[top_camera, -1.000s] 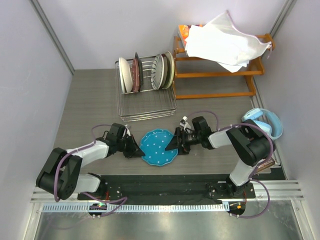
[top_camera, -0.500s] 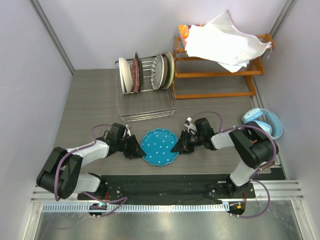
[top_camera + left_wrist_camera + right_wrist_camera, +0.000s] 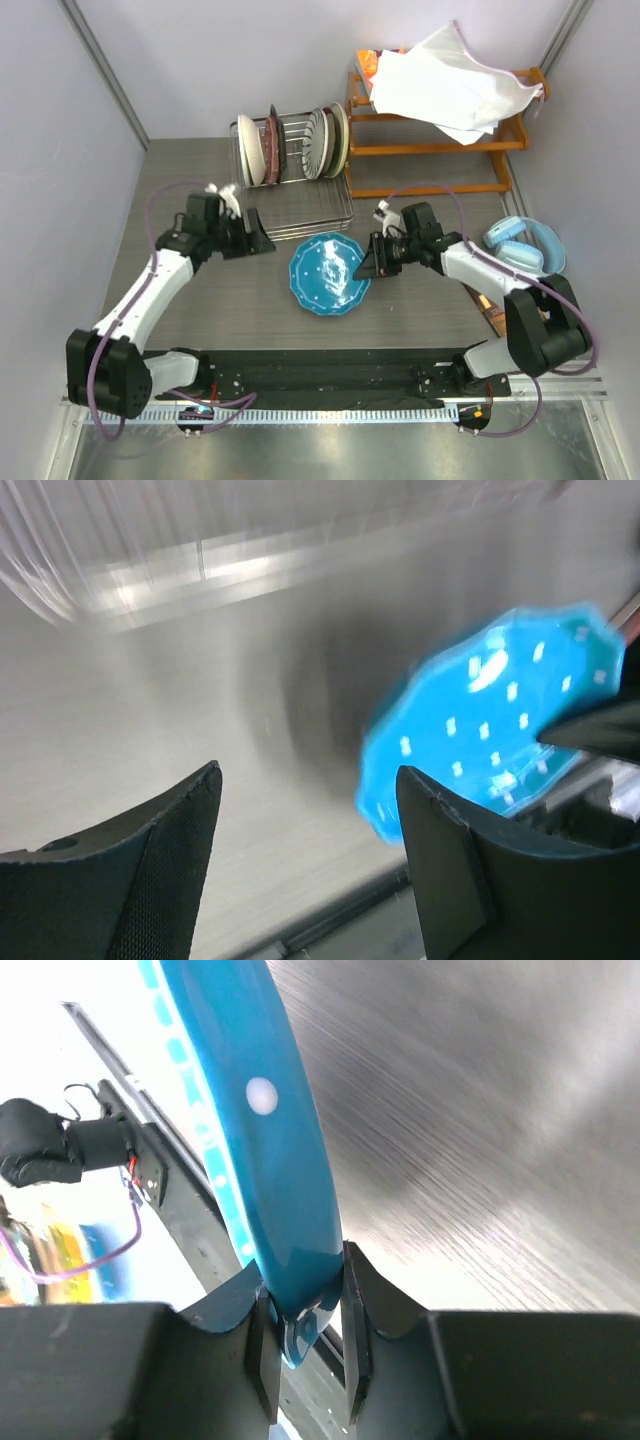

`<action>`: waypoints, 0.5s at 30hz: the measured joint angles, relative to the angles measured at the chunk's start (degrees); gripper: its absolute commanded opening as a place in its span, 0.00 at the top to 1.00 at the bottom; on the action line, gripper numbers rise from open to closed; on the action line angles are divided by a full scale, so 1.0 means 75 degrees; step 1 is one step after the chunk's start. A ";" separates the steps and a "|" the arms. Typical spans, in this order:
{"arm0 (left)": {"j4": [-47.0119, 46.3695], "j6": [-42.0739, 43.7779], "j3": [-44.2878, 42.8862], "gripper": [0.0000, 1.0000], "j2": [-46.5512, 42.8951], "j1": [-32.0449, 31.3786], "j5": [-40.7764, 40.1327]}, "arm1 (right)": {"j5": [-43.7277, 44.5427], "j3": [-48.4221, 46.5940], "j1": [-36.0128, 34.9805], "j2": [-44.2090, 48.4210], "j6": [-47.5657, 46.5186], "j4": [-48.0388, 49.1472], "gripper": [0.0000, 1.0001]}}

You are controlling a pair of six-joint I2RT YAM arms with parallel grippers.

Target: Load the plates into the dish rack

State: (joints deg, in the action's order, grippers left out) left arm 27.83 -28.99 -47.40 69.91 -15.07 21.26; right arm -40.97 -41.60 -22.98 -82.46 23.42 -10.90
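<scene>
On the grey table, toward its far side, the dish rack is the landmark for everything else. Just right of the rack stands an orange wooden shelf with a white cloth draped over its top. Inside the rack, at its far end, other plates stand on edge between the dividers, some at the left and some at the right.

The blue dotted plate is outside the rack, just off its near right corner and tilted. The right gripper is clenched on the plate's right rim. The left gripper hangs by the rack's near left corner, released, with nothing between its jaws. Blue headphones lie well right of the rack.
</scene>
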 measured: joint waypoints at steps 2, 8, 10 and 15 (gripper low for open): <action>0.0248 0.0618 -0.0933 0.28 -0.0233 0.0350 -0.0090 | -0.0017 -0.0694 0.0029 0.0402 -0.0606 -0.0740 0.99; 0.0367 0.2020 -0.2935 0.25 -0.0679 0.1172 -0.0437 | -0.0064 -0.2850 0.0029 0.1061 -0.1393 -0.1941 0.99; 0.0254 0.2384 -0.3066 0.25 -0.0921 0.1256 -0.0804 | 0.0201 -0.3500 0.0015 0.1058 -0.1370 -0.2034 0.99; 0.0085 0.2911 -0.3028 0.24 -0.1247 0.1256 -0.1682 | 0.1883 -0.4960 -0.0026 0.0752 -0.0973 -0.1725 0.99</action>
State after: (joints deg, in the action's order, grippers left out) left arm 28.47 -7.16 -70.11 60.55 -5.65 8.64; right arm -26.85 -78.81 -23.18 -76.82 16.12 -23.83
